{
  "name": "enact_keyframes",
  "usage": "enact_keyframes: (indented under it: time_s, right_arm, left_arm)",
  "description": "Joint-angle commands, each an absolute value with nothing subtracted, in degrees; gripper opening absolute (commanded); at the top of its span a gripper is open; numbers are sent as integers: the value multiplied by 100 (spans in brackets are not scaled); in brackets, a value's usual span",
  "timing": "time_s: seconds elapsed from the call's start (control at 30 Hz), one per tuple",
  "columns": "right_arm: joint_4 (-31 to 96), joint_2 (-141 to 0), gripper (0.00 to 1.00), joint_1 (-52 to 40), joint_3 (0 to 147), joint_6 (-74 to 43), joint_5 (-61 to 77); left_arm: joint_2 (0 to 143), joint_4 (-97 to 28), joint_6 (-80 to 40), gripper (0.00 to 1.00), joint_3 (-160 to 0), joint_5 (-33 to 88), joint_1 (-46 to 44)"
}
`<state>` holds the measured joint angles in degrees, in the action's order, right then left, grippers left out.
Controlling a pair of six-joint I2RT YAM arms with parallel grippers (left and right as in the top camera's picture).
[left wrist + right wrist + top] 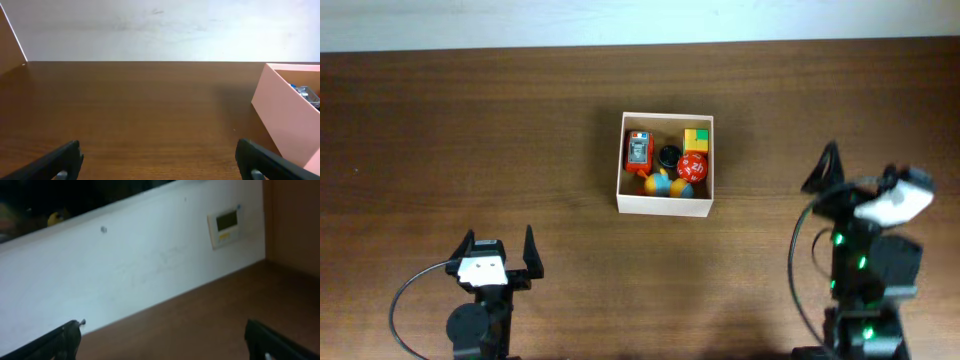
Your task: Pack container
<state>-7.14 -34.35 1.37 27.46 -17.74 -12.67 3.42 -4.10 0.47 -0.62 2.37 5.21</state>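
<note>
Finds the container square on the table, a little right of centre and toward the far edge, well apart from both arms. Counts several toys inside: a red boxy toy at the left wall, a black round piece beside it, a yellow-and-green cube in the far right corner, a red die just in front of that, and coloured balls against the near wall. Sees no loose toy out on the wood in any view, so judges the packing as probably done or close to it. Places the left gripper low near the front edge, jaws spread wide and holding nothing, catching only the container's near corner at the right of the left wrist view. Places the right gripper raised and tilted up toward the wall and a small wall panel, likewise spread apart and empty. Reads the right as moving and the left as parked clear, likely to keep the box unobstructed.
</note>
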Motion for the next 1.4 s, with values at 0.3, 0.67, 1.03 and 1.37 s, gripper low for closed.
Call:
enact_keyframes:
  time_s: [0.3,0.67,1.03,1.37]
  right_arm:
    - [-97,-1269,99,-198,1068,-1658,-1221]
    - [661,-598,99,-198,917,-1243,-1214]
    - [158,-19,99,-231,30,-1066,-860]
    - [432,-19,99,-523,32,126,-482]
  left_arm:
    - [292,-458,156,99,-51,215,499]
    - [292,-458,156,99,-51,215,499]
    - [292,-458,156,99,-51,215,499]
    - [292,-458,156,99,-51,215,499]
